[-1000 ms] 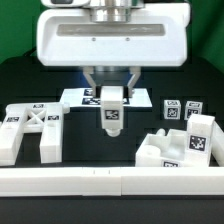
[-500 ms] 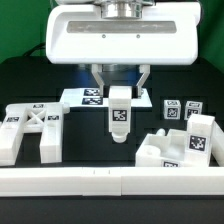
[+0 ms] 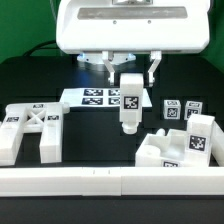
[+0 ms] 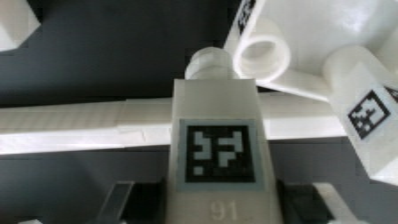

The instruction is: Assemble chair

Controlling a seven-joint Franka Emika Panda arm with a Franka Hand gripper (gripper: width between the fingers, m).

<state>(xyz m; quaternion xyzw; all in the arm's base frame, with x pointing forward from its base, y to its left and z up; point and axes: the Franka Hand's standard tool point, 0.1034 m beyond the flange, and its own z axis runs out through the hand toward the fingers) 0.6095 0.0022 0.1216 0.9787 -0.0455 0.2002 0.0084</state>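
Observation:
My gripper (image 3: 128,78) is shut on a white chair leg block (image 3: 129,103) with a black-and-white tag. It holds the block upright above the black table. In the wrist view the leg block (image 4: 221,140) fills the middle, with the dark fingers (image 4: 125,203) on both sides of it. The X-braced panel (image 3: 28,130) lies at the exterior view's left. The seat slab (image 3: 165,156) with a tagged block (image 3: 198,135) sits at the exterior view's right, below and right of the held block. A round peg end (image 4: 263,55) shows beyond the held block.
The marker board (image 3: 100,98) lies flat behind the gripper. Two small tagged white parts (image 3: 182,110) stand at the back right. A long white border rail (image 3: 110,182) runs along the front edge.
The arm has moved toward the exterior view's right and slightly up, carrying the leg block with it. The other parts have not moved.

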